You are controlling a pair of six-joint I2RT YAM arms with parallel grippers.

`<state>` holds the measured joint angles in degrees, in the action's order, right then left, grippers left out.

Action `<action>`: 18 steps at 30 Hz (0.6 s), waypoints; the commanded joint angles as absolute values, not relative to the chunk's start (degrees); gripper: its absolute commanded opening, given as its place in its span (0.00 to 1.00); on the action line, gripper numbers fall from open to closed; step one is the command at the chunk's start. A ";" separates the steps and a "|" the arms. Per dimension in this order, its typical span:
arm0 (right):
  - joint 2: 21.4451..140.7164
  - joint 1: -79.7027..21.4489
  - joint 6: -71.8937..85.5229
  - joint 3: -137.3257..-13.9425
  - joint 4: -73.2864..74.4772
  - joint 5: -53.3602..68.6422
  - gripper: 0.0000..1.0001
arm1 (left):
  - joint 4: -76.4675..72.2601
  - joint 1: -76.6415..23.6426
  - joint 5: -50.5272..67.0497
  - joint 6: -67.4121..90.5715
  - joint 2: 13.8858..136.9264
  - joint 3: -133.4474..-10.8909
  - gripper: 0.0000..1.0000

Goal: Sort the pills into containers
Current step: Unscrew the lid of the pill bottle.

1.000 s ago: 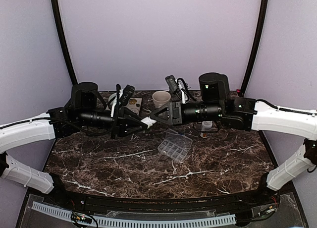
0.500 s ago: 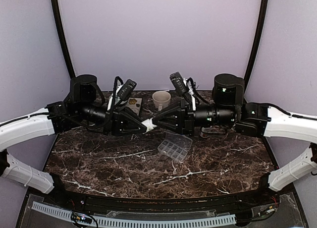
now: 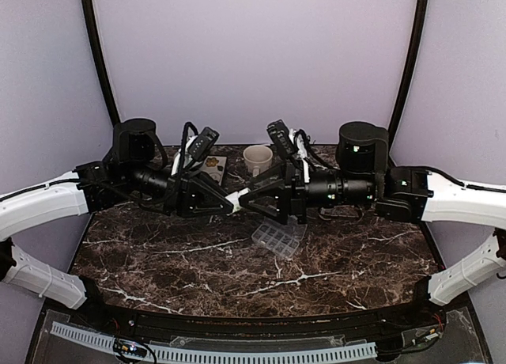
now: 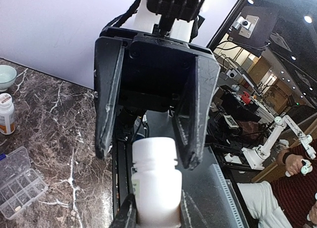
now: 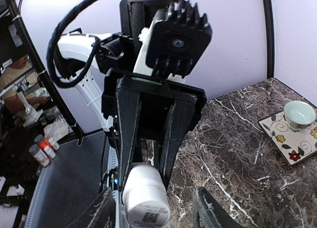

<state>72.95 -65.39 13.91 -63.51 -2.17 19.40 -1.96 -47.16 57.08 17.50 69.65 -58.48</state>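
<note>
On a dark, white-veined marble table (image 3: 158, 261) between lilac walls (image 3: 253, 55), the tray (image 3: 277, 239) lies near centre, at 5 o'clock from the left hand (image 4: 156, 210) clamping a white bottle (image 4: 156, 181) and the right hand (image 5: 154, 210), spread wide about its cap.

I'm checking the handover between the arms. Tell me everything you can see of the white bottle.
The bottle is small, of white opaque plastic, with a ridged neck and a printed label bearing a square code. It is held roughly level in the air above the table, between the two arms. The left gripper is clamped on its body. The right gripper stands open around its other end, with a gap showing beside the bottle. Whether a cap is on cannot be told.
</note>
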 commanded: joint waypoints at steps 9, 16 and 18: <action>70.16 -63.35 29.27 -63.97 -4.62 12.71 0.62 | -0.36 -47.54 46.80 9.02 66.43 -58.38 0.00; 72.26 -60.40 40.79 -64.55 -1.90 12.28 0.61 | -0.10 -48.69 37.20 4.06 64.39 -57.20 0.00; 73.18 -60.12 42.56 -64.97 -1.79 13.15 0.60 | 0.78 -49.39 35.29 2.59 64.34 -57.28 0.00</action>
